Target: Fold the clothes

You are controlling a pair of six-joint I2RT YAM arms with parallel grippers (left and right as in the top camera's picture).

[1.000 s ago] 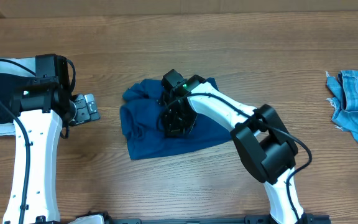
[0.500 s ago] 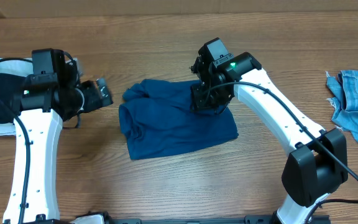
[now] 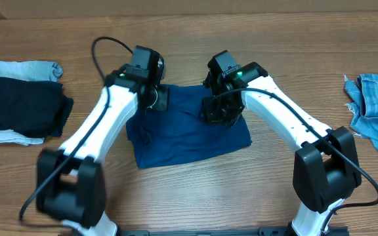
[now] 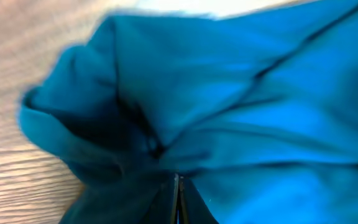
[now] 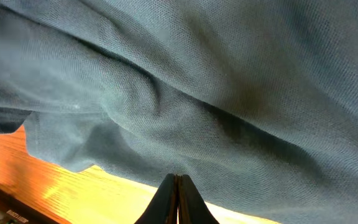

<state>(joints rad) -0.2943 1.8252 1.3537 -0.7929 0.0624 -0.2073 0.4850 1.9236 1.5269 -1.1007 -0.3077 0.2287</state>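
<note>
Left fingers point(image 4: 168, 205): just now snapping shut empty above shirt point(image 3: 189, 134).
Right fingers point(image 5: 166, 202): shut, nothing between them.
Meaning: two-handed spreading is probably beginning.

R gripper point(image 5: 176, 186) closed at edge of blue shirt point(image 5: 216, 81), table point(image 5: 23, 183) below.

White arms point(image 3: 100, 124), black joints point(image 3: 320, 177), looping black cable point(image 3: 104, 40), green wrist light point(image 3: 239, 73).

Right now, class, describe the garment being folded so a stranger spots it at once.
On the wooden table, look to the middle, where a crumpled royal-blue knit shirt lies. It is brighter than the near-black folded garment at the left edge and deeper than the pale frayed denim piece at the right.
</note>
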